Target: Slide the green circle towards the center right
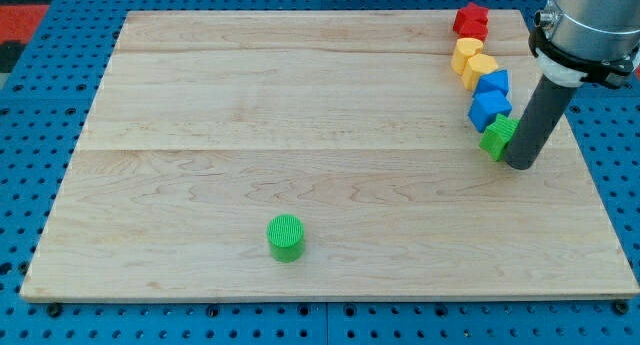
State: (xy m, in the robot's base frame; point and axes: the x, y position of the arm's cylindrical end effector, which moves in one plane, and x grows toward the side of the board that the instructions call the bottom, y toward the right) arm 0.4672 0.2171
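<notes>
The green circle (pixel 286 237) is a round green block near the view's bottom, left of the middle, standing alone on the wooden board (pixel 300 115). My tip (pixel 520 164) is far to its right, at the board's right side, touching or nearly touching the right side of a second green block (pixel 497 137) whose shape I cannot make out. The dark rod rises from the tip to the arm's silver end at the view's top right.
A chain of blocks runs down the right side: two red blocks (pixel 471 21), two yellow blocks (pixel 466 51) (pixel 480 69), two blue blocks (pixel 493 84) (pixel 489 108), then the green one. Blue pegboard surrounds the board.
</notes>
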